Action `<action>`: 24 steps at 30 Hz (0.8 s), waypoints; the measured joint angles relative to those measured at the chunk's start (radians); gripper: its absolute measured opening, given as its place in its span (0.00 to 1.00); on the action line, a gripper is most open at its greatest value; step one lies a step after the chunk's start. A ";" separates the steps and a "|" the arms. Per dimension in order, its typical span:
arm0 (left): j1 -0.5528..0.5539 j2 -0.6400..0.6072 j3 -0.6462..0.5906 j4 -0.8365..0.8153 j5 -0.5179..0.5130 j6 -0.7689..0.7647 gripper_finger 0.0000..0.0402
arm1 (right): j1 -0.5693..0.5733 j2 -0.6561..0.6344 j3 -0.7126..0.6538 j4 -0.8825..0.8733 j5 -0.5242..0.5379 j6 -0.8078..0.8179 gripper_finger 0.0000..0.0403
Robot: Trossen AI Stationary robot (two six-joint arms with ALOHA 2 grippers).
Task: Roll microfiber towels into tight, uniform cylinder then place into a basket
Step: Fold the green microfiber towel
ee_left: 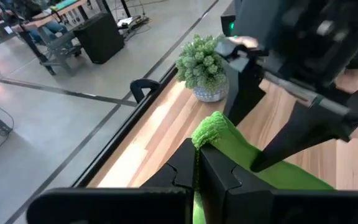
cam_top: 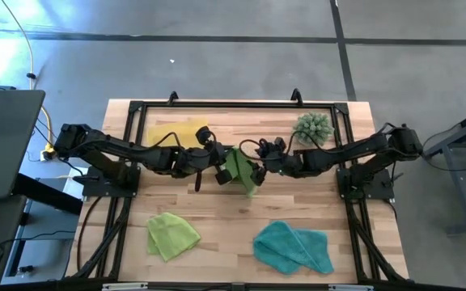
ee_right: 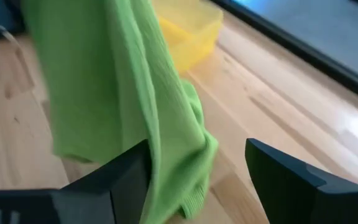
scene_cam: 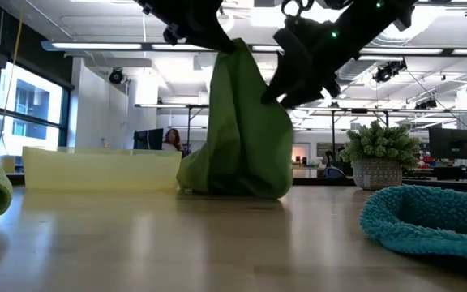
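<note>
From above, the left claw and the right claw meet near the middle of the worktop, with a lime green towel hanging between them. The yellow basket sits by the far edge toward the left corner, the spiky plant by the far edge toward the right; a second lime towel and the teal towel lie along the near edge. At worktop level, the held towel drapes down from the top, its lower folds resting on the wood just beside the basket, with the plant to one side and the teal towel nearer the camera. The left wrist view shows the left claw clamped together on the towel's top corner. The right wrist view shows the right claw standing apart, one finger against the hanging cloth without pinching it.
</note>
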 joint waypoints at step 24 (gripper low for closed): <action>0.055 0.000 0.000 0.084 0.000 0.018 0.00 | 0.003 0.001 -0.051 -0.234 -0.092 0.250 0.60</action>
